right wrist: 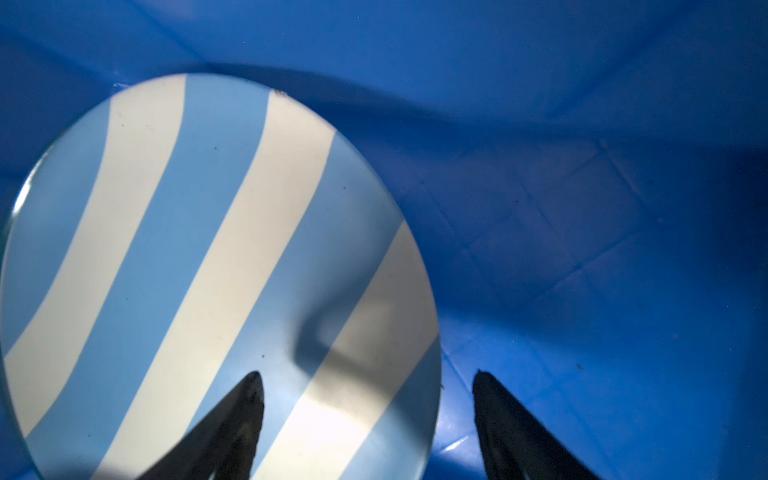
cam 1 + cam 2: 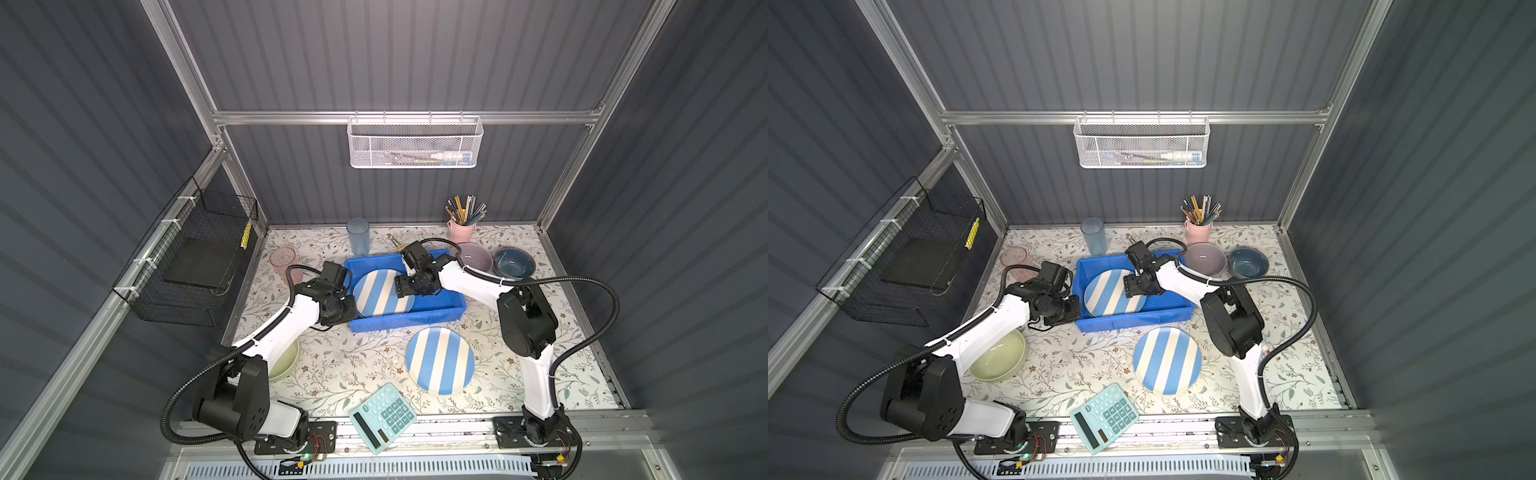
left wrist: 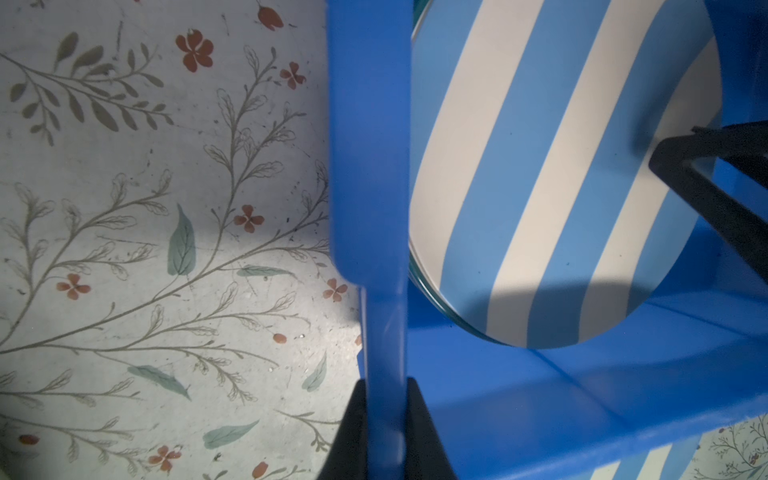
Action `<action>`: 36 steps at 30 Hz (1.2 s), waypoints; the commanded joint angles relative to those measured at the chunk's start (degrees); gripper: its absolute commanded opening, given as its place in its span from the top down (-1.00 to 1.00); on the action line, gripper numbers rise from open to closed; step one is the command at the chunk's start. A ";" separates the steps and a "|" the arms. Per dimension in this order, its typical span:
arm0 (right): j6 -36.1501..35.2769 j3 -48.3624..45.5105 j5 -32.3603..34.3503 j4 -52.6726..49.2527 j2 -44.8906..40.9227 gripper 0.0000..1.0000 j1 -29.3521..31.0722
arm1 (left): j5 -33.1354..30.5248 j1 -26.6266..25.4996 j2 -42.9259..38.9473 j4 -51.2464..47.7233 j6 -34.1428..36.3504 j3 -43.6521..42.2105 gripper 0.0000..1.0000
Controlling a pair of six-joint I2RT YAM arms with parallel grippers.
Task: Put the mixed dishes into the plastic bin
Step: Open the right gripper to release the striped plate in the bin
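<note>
The bright-blue plastic bin [image 2: 407, 322] sits mid-table and holds a blue-white striped plate [image 2: 376, 297]. My left gripper [image 3: 385, 384] is shut on the bin's left wall [image 3: 370, 166]. My right gripper [image 1: 368, 374] hangs open inside the bin, its fingers straddling the plate's [image 1: 208, 249] right edge without holding it. A second striped plate [image 2: 440, 360] lies on the table in front of the bin. A pink bowl [image 2: 473, 257] and a dark-blue bowl [image 2: 514, 262] stand at the back right. A pale-green bowl [image 2: 998, 357] lies partly under my left arm. A blue tumbler [image 2: 358, 236] and a pink tumbler [image 2: 283, 259] stand at the back left.
A pink cup of pencils [image 2: 460, 230] stands at the back behind the pink bowl. A mint-green calculator [image 2: 382, 417] overhangs the table's front edge. A black wire basket [image 2: 195, 266] hangs on the left wall and a white mesh basket [image 2: 415, 143] on the back rail.
</note>
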 commanded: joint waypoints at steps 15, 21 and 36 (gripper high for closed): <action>0.66 2.50 -4.77 0.70 2.56 -0.51 1.84 | 3.24 -0.20 1.18 2.49 -0.71 -1.00 0.76; 0.72 2.37 -7.27 1.64 3.13 -0.50 1.93 | 3.17 -0.21 1.31 2.35 -0.71 -0.92 0.77; -1.44 1.20 -2.37 -4.36 -5.94 -0.60 -0.24 | 1.44 -0.21 -0.33 -2.32 0.21 3.26 0.43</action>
